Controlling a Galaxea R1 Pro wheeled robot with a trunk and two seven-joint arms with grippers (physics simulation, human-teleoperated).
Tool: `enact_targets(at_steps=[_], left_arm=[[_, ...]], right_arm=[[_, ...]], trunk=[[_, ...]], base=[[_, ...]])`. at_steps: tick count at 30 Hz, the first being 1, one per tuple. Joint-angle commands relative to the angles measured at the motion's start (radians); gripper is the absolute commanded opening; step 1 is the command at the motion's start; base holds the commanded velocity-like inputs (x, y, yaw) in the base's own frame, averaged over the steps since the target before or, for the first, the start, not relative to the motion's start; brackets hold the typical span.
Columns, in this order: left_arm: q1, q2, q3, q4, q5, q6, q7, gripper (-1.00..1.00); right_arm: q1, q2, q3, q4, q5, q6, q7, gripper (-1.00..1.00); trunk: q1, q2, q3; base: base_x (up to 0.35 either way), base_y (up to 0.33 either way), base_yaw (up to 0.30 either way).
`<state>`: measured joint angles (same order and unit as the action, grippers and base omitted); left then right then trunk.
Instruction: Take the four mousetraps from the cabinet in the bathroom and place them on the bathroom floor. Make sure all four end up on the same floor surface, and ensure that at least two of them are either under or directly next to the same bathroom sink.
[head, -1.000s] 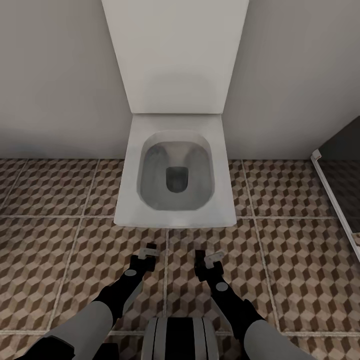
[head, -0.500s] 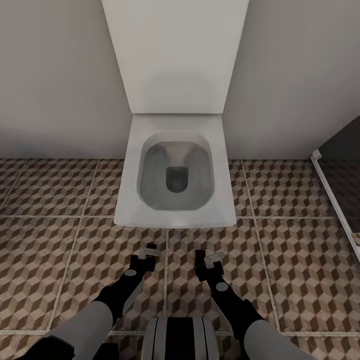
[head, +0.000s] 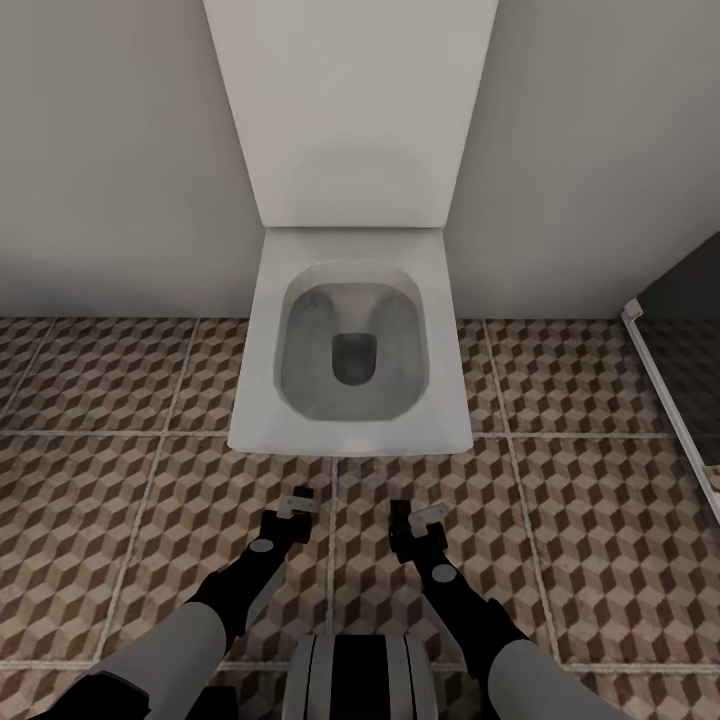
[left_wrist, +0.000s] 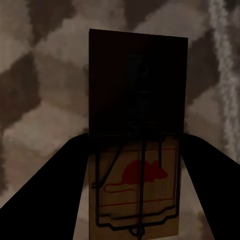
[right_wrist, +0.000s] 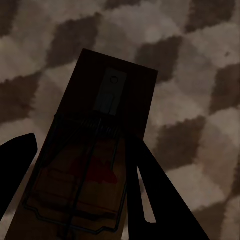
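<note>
Your left gripper (head: 296, 504) hangs low over the bathroom floor (head: 100, 500), just in front of the white square toilet (head: 350, 345), and its wrist camera shows it clamped on a mousetrap (left_wrist: 136, 165): the two dark fingers (left_wrist: 55, 195) press against the long edges of the wooden plate, which stands out lengthwise from between them. You can read the red mouse print and the thin wire frame on the near half of that trap; the far half is in deep shadow, with the cube-patterned tiles behind it.

Your right gripper (head: 418, 520) sits beside the left one, a little apart from it and at about the same height, also near the toilet's front edge. Its wrist camera shows a second mousetrap (right_wrist: 90, 165) held the same way, tilted across the picture, one finger (right_wrist: 160, 200) against one long edge and the other finger at the opposite side. The trap's wire bar and small metal tab are visible, the red print only faintly.

From the head camera both traps are too small to make out between the fingertips. The toilet lid stands up against the grey wall (head: 110, 150), and a dark glass panel with a white frame (head: 665, 390) runs along the floor on your right
</note>
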<state>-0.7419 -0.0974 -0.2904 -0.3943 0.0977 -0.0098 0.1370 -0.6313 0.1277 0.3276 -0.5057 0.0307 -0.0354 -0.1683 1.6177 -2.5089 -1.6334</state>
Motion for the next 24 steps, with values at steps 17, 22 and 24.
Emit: enact_targets(at_steps=[17,22,24], left_arm=[[-0.001,0.001,-0.009,0.0,0.01,-0.001,0.009,-1.0],[-0.001,0.001,-0.009,0.0,0.01,-0.001,0.009,-1.0],[-0.001,0.001,-0.009,0.0,0.01,-0.001,0.009,-1.0]], right_arm=[[-0.001,0.0,0.005,0.001,0.003,-0.001,-0.008,-1.0],[-0.001,0.0,0.005,0.001,0.003,-0.001,-0.008,-1.0],[-0.001,0.0,0.005,0.001,0.003,-0.001,-0.008,-1.0]], trunk=[[0.0,0.0,0.0],[0.0,0.0,0.0],[0.0,0.0,0.0]], base=[[0.0,0.0,0.0],[0.0,0.0,0.0],[0.0,0.0,0.0]])
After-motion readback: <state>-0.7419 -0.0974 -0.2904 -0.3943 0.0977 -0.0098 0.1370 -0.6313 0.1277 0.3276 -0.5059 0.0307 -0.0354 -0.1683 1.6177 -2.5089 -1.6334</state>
